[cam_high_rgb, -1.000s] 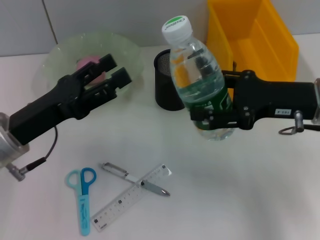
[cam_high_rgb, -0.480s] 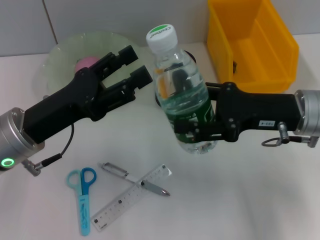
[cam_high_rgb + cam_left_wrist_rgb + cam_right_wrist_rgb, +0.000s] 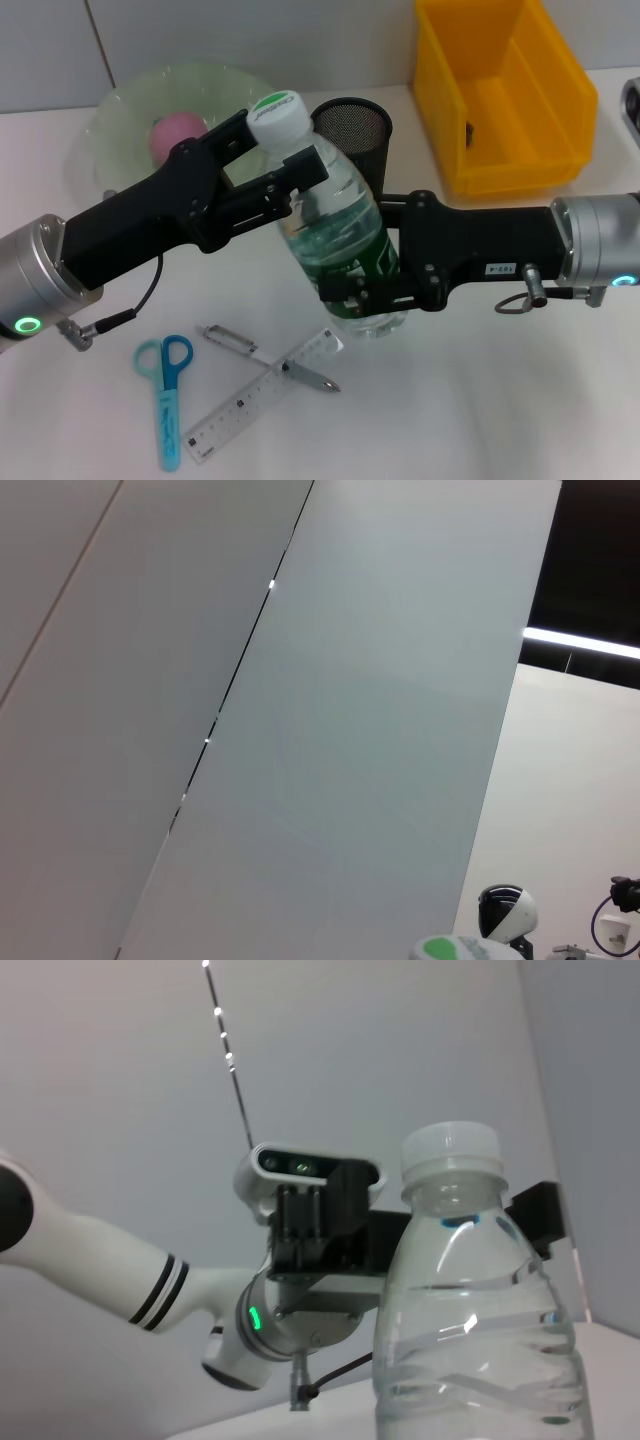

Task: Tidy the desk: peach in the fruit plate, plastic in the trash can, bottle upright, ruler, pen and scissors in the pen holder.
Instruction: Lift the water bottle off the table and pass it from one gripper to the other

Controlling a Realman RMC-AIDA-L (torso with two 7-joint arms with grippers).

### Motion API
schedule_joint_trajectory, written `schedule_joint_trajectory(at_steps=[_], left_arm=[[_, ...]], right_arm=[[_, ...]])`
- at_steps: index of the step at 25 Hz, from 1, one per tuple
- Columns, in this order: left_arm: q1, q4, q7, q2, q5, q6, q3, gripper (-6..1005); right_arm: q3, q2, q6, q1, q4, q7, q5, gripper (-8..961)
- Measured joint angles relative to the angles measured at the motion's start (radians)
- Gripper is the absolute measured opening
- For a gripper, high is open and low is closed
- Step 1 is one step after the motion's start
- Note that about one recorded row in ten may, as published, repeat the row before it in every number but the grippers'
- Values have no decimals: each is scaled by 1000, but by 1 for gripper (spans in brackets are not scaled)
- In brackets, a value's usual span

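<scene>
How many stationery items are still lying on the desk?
3: scissors at the near left, ruler beside them, and pen lying across the ruler. None visible in the pen holder.

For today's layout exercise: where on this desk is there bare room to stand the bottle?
Bare desk lies below the right gripper, right of the pen and ruler. Crowded: around the pen holder, fruit plate, scissors.

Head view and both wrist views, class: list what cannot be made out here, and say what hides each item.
- Yellow bin contents, head view: a small dark item inside is too small to identify.
- Left gripper, left wrist view: own jaws not shown; only the bottle cap is visible, cut off by the frame edge.
- Bottle base, right wrist view: cut off by the frame edge.
</scene>
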Motion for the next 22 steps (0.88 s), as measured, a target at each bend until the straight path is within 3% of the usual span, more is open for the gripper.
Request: schedule_joint_trajectory(at_steps=[22], left_arm=[[4, 10, 15, 3, 5, -5, 9, 859]], right_arm=[[-6, -3, 12, 7, -9, 11, -13, 804]])
